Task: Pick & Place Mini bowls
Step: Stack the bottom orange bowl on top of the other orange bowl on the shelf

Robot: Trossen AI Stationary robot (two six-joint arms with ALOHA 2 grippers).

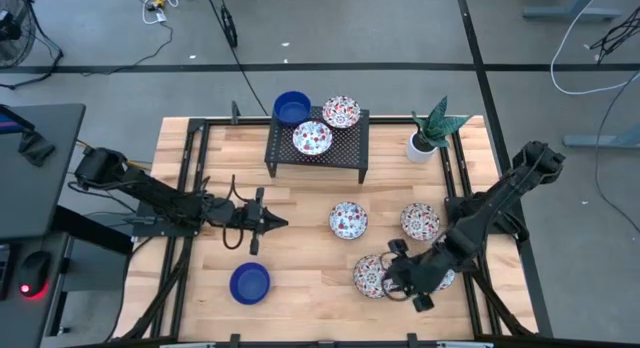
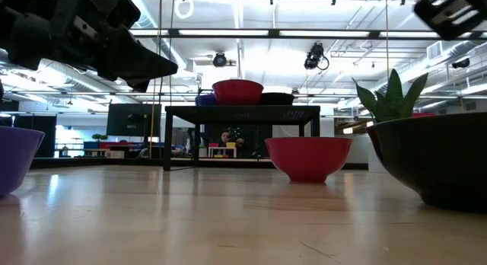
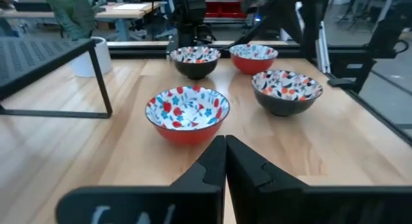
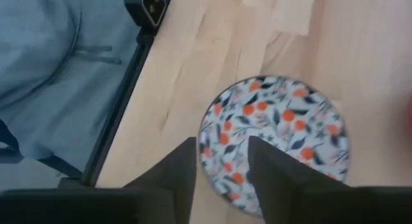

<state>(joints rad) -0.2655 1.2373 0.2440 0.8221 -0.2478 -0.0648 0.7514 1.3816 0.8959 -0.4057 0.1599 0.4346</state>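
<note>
Three mini bowls sit on the black rack (image 1: 316, 148) at the back: a blue one (image 1: 291, 108) and two floral ones (image 1: 341, 112) (image 1: 312, 138). On the table stand floral bowls (image 1: 348, 220) (image 1: 420, 222), an orange-flowered bowl (image 1: 372, 276) and a blue bowl (image 1: 250, 283). My right gripper (image 1: 400, 276) (image 4: 222, 147) is open above the orange-flowered bowl (image 4: 277, 140), not yet around its rim. My left gripper (image 1: 272, 223) (image 3: 225, 143) is shut and empty. It points at the red-sided floral bowl (image 3: 187, 111). My right gripper comes at the orange-flowered bowl from above. I cannot tell whether either finger touches the bowl.
A white pot with a green plant (image 1: 428, 136) stands at the back right. Another floral bowl (image 1: 446, 278) lies partly under my right arm. The table's dark frame rail (image 4: 119, 102) runs close beside the orange-flowered bowl.
</note>
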